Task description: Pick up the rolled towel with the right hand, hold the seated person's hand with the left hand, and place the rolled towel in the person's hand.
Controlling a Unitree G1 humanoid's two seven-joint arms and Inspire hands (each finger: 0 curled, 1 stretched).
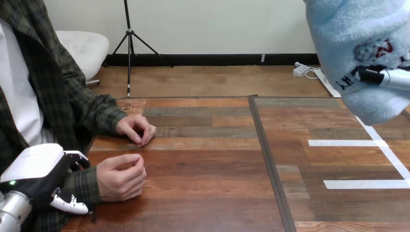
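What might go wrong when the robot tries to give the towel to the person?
1. The person's hand near the left robot hand is curled closed, so the rolled towel may find no open palm.
2. The towel is high and far across the table, so it might drop on the way.
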